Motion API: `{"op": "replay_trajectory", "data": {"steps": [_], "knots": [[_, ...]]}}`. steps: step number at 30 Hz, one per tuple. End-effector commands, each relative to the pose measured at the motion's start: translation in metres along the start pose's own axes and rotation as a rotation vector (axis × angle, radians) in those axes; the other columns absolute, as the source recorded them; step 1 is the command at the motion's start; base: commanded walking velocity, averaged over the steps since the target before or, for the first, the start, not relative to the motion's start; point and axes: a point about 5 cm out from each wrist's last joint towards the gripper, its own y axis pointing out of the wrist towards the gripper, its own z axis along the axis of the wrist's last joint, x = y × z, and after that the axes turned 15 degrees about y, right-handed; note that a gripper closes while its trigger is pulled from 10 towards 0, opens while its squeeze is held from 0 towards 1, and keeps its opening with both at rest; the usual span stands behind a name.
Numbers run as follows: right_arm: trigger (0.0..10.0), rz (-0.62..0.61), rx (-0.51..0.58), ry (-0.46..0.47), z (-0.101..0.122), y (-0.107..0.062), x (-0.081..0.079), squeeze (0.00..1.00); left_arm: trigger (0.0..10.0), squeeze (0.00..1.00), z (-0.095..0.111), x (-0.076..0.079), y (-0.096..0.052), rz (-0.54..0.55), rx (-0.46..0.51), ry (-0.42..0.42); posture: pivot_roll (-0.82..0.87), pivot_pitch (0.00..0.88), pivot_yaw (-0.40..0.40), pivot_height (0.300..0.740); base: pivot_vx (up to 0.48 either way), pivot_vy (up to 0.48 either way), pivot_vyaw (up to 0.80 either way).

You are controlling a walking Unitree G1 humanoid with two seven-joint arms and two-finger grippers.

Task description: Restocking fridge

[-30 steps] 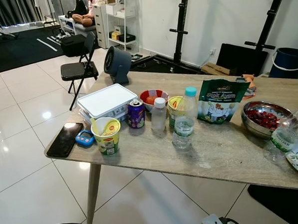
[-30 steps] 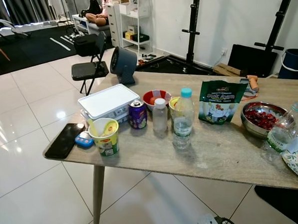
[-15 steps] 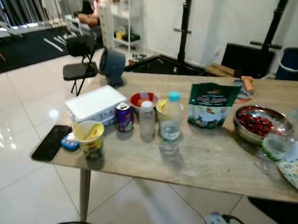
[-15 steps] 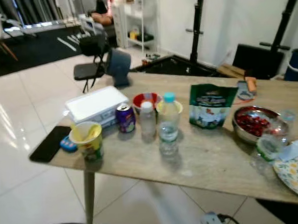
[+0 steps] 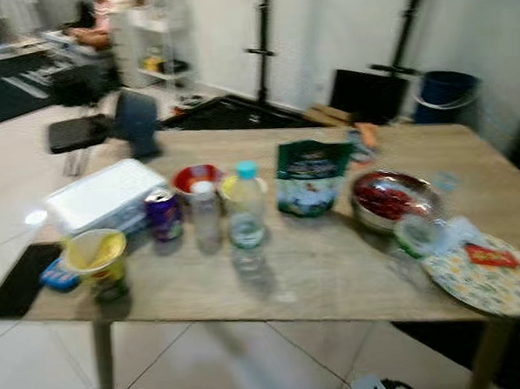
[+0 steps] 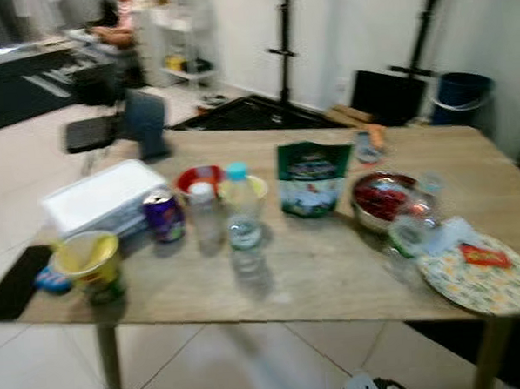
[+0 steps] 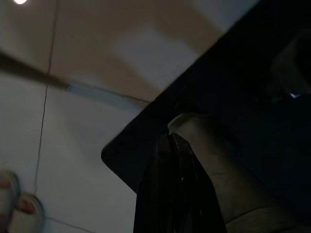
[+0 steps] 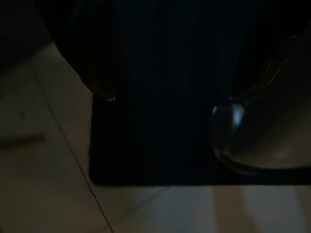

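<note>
Groceries for the fridge stand on the wooden table (image 5: 335,286) ahead of me, blurred. Both my arms hang low beside me, well below the tabletop; the left gripper (image 7: 170,165) shows its black fingers narrow, pressed together over the edge of a dark mat, while the right gripper (image 8: 165,97) has its fingers wide apart above a dark mat.

The upright water bottle (image 5: 246,220) with the blue cap stands near the middle, long axis vertical, roughly centred between my arms, so I judge neither arm clearly nearer.

I count one water bottle with a blue cap, one small white-capped bottle (image 5: 206,216), one purple can (image 5: 163,214), two yellow cups (image 5: 96,263), one green pouch (image 5: 308,178), one steel bowl (image 5: 391,199) and one patterned plate (image 5: 487,278) at the right.
</note>
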Motion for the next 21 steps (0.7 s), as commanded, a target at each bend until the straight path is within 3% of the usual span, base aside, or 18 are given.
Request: {"op": "replay_trajectory", "data": {"steps": [1, 8, 13, 21], "knots": [[10.0, -0.004, -0.001, 0.01, 0.0, 0.0, 0.0, 0.0, 10.0, 0.0, -0.015, 0.005, -0.002, -0.013, -0.055, -0.011, -0.04, 0.0, -0.018, 0.74, 0.0, 0.0, 0.0], [10.0, 0.005, 0.011, 0.008, 0.002, 0.0, -0.001, 0.0, 10.0, 0.0, -0.018, 0.004, -0.003, 0.009, -0.048, -0.05, -0.04, 0.0, -0.017, 0.74, 0.0, 0.0, 0.0], [10.0, 0.011, 0.012, 0.009, 0.002, 0.0, -0.002, 0.0, 10.0, 0.0, -0.007, -0.003, -0.002, 0.031, 0.024, -0.069, -0.04, 0.0, -0.017, 0.74, 0.0, 0.0, 0.0], [10.0, 0.005, 0.009, 0.001, 0.002, 0.0, 0.0, 0.0, 10.0, 0.0, 0.029, -0.021, -0.002, 0.058, 0.194, 0.074, -0.03, 0.0, -0.017, 0.74, 0.0, 0.0, 0.0]]}}
